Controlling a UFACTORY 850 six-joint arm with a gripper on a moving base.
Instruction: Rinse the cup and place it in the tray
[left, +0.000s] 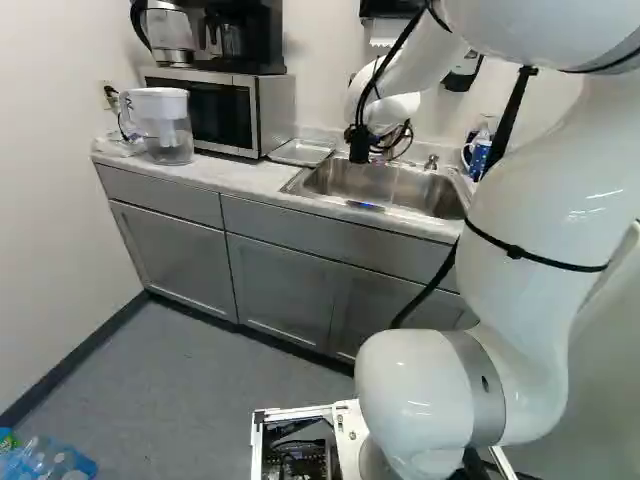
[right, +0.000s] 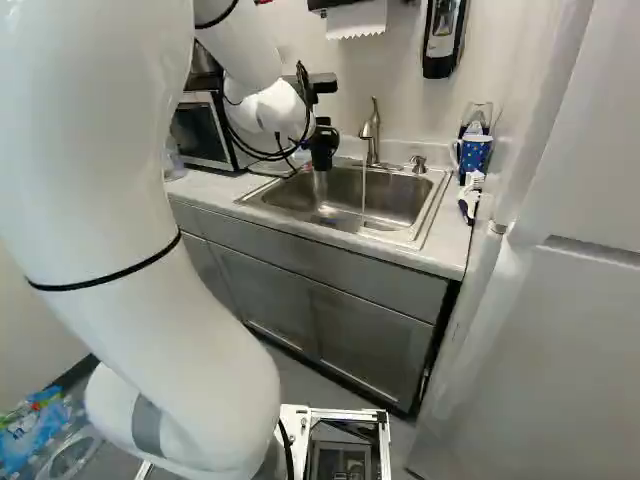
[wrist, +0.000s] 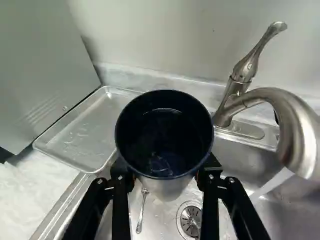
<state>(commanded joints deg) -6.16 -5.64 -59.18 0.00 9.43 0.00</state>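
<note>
So the tray (wrist: 82, 135) sits on the surface (wrist: 22, 200), farthest from the faucet (wrist: 295, 117). Next along is the cup (wrist: 167, 132), over the sink (right: 330, 208), on the faucet's tray side. It's roughly upright, long axis near vertical, pinched in the claw (wrist: 164, 170) from both sides. Water (wrist: 272, 184) runs from the faucet, missing the cup. If it's rinsed, I'd go away from the faucet, trayward; otherwise toward it.
</note>
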